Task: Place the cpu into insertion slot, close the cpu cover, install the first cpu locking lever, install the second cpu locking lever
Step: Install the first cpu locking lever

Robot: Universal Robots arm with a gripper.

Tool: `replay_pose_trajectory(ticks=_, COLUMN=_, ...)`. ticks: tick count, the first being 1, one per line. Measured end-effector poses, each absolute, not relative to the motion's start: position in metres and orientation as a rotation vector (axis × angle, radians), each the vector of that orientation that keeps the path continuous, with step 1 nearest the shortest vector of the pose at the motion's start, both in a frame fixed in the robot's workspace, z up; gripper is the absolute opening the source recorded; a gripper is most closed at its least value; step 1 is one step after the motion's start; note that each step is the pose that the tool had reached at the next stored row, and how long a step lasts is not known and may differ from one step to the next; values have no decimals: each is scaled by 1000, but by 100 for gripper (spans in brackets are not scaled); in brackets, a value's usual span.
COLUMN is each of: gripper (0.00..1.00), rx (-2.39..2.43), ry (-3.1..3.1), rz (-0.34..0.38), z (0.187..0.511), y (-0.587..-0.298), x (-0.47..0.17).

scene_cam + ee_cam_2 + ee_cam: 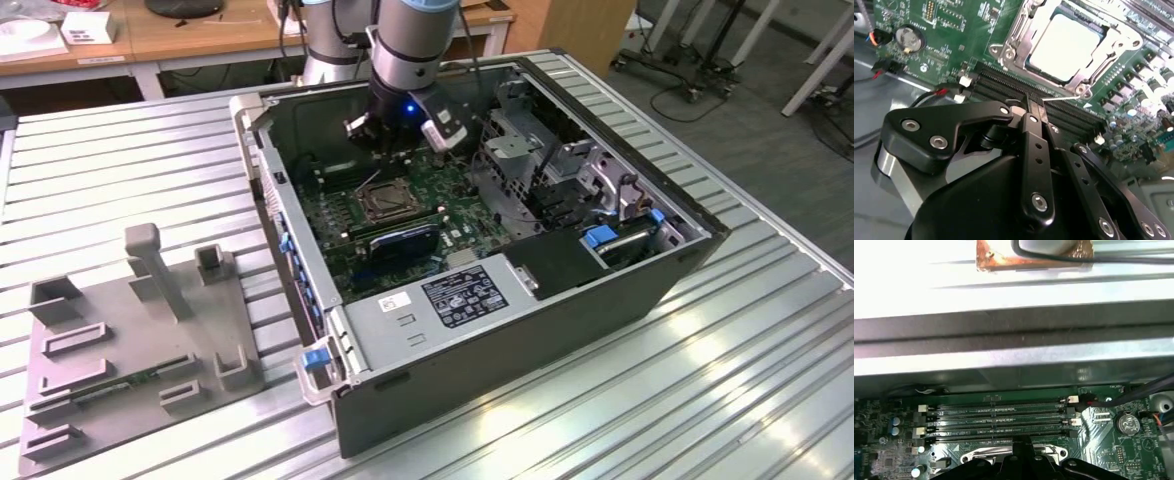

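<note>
I am hovering inside the open computer case [507,300], which is lying on its side on the ribbed metal bench [120,150]. In the exterior view my gripper [400,135] is hanging above the green circuit board [441,200], just beyond the insertion slot [384,202] and towards the case's far wall.

In the second wrist view my fingers [1035,107] are pressed together with no gap between them and nothing between their tips. They are pointing at the long black memory slots [1004,87], just beside the socket's rim. A thin wire lever [1064,98] is running sideways from right beside my fingertips along the near edge of the socket; I cannot tell whether I am touching it.

The cpu [1066,42] is sitting in the insertion slot, its pale metal top showing through the cut-out of the cpu cover [1019,30]. The cover is lying flat around the chip, its silvery frame bordering it on all sides that I can see.

A round coin battery [909,38] is sitting on the board well apart from the socket, and it is showing again in the first wrist view [1127,423] beside the ends of the four memory slots [994,420]. In that view the edge of the silvery socket frame [974,456] is just peeking out next to my dark fingertips [1021,447].

On the bench at the exterior view's left, well apart from the case, a grey fixture plate [127,350] with upright blocks is resting.
</note>
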State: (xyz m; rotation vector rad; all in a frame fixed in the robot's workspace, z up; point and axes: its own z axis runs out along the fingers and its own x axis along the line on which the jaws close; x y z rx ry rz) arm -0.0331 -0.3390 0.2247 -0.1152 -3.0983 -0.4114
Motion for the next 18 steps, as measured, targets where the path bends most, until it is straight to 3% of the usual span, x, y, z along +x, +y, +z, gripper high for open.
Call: replay_pose_trajectory(ticks=18, gripper=11, rx=-115, ry=-3090, rz=-463, z=228, y=-339, x=-33)
